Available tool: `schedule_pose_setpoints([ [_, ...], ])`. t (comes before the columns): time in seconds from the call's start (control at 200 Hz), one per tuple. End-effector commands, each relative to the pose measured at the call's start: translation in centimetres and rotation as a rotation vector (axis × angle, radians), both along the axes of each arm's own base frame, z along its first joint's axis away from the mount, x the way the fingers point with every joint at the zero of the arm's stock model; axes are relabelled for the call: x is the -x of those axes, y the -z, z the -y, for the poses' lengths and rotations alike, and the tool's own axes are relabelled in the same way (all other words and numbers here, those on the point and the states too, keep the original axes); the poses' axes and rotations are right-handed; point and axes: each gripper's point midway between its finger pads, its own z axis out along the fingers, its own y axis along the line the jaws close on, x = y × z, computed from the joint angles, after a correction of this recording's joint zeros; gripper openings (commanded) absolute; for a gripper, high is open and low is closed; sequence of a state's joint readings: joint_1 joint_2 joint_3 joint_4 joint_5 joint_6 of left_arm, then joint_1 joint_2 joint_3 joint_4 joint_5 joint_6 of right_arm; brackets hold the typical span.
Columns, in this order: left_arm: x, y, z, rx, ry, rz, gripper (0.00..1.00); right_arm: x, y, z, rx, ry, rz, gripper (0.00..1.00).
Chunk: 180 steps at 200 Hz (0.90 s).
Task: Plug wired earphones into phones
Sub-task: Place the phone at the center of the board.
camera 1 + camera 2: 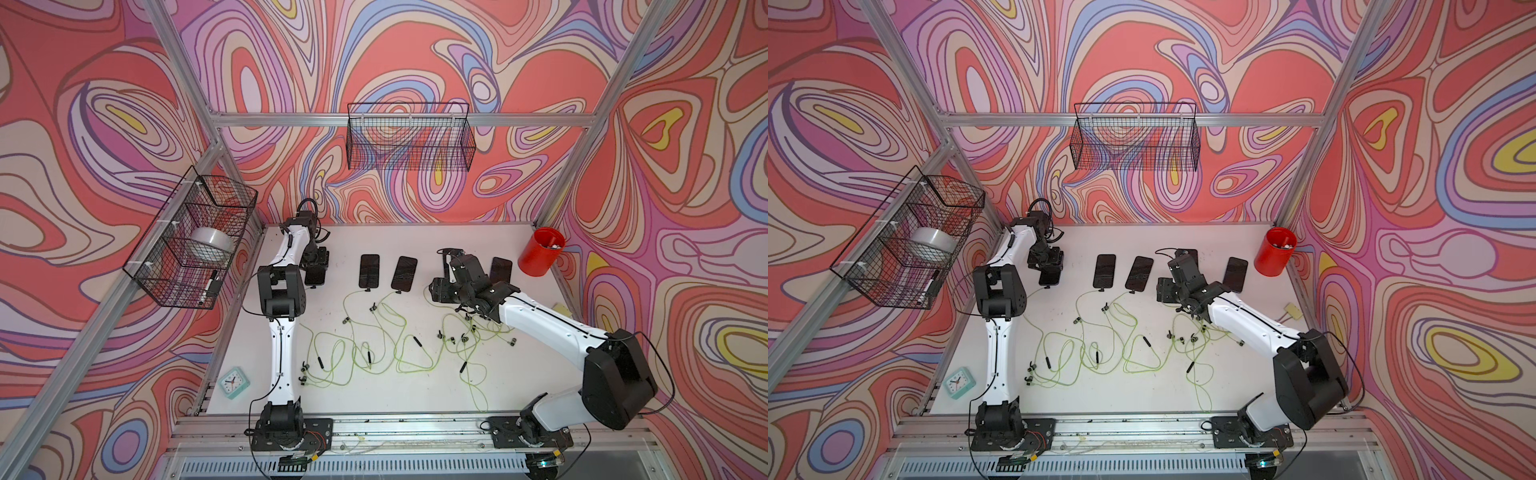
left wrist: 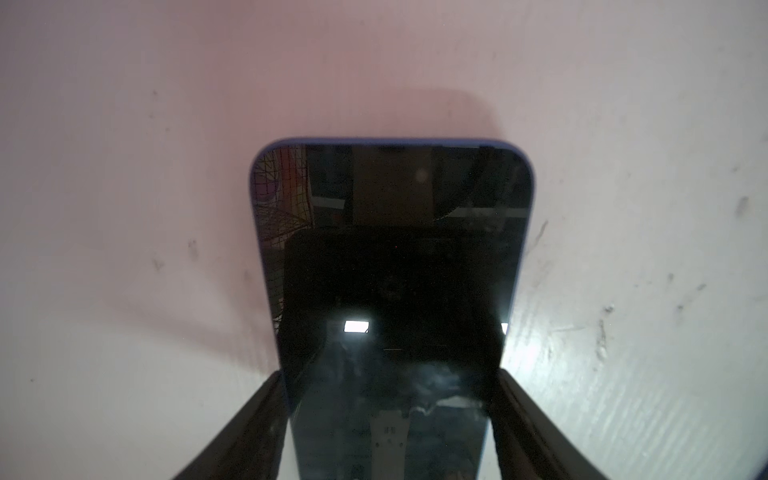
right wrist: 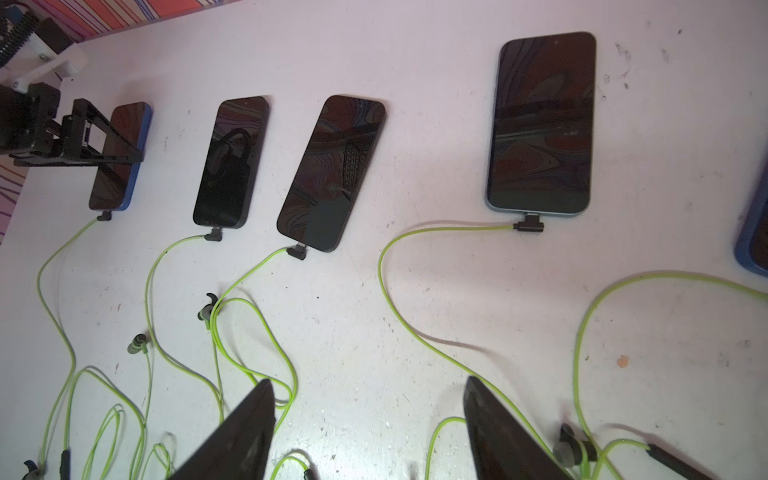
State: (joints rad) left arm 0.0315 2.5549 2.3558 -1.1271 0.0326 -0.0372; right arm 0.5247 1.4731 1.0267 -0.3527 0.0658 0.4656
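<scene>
Left tool (image 2: pixel 388 372) clamped across long edges of leftmost phone (image 2: pixel 390 187), probably to pin it so plug push cannot slide it. Right tool (image 3: pixel 369 379) has fingers apart, empty, hovering over desk (image 1: pixel 415 399) near fourth phone (image 3: pixel 542 120), whose plug (image 3: pixel 528 225) sits in port. Four phones in row show plugs in. Fifth phone (image 3: pixel 753 249) cut by view edge, port unseen. Earphones (image 3: pixel 206 311) lie in loose loops on near desk, judged snag risk. Red cup (image 1: pixel 540 251) crowds far corner. Bare desk between fourth and fifth phones.
</scene>
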Motion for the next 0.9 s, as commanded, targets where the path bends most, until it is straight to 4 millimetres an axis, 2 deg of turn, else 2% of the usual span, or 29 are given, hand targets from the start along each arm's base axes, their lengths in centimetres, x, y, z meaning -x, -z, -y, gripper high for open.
schedule_pose_setpoints([
  [0.0, 0.2, 0.6, 0.4, 0.01, 0.016, -0.02, 0.86, -0.8, -1.9, 0.7, 0.007, 0.028, 0.054, 0.8],
  [0.05, 0.1, -0.1, 0.5, 0.013, 0.021, -0.008, 0.99, -1.3, -2.1, 1.3, 0.023, 0.039, 0.064, 0.87],
  [0.1, -0.2, -1.1, 0.5, 0.012, 0.025, 0.016, 1.0, -1.9, -2.3, 2.2, 0.043, 0.057, 0.08, 0.98],
  [0.19, -0.5, -3.6, 0.3, 0.0, 0.028, 0.075, 1.0, -3.3, -2.8, 4.5, 0.102, 0.09, 0.126, 0.98],
  [0.315, -0.7, -8.5, -0.4, -0.038, -0.002, 0.228, 1.0, -4.9, -3.0, 7.7, 0.27, 0.072, 0.205, 0.98],
  [0.406, 0.4, -11.1, -1.0, -0.059, -0.07, 0.361, 1.0, -5.9, -2.1, 10.8, 0.418, 0.111, 0.23, 0.98],
  [0.431, 0.7, -12.3, -1.1, -0.057, -0.09, 0.42, 1.0, -6.0, -1.7, 11.6, 0.452, 0.12, 0.233, 0.98],
  [0.511, 2.7, -13.4, -1.3, -0.04, -0.157, 0.565, 1.0, -6.4, -0.4, 13.7, 0.513, 0.15, 0.243, 0.98],
  [0.626, 6.2, -12.7, -1.7, -0.032, -0.228, 0.692, 1.0, -6.5, 1.3, 16.0, 0.556, 0.194, 0.288, 0.99],
  [0.716, 8.2, -11.7, -2.2, -0.051, -0.252, 0.745, 1.0, -6.7, 1.5, 17.1, 0.572, 0.231, 0.361, 0.98],
  [0.896, 9.9, -9.3, -2.3, -0.059, -0.247, 0.773, 1.0, -6.7, 2.4, 19.5, 0.502, 0.333, 0.49, 0.98],
])
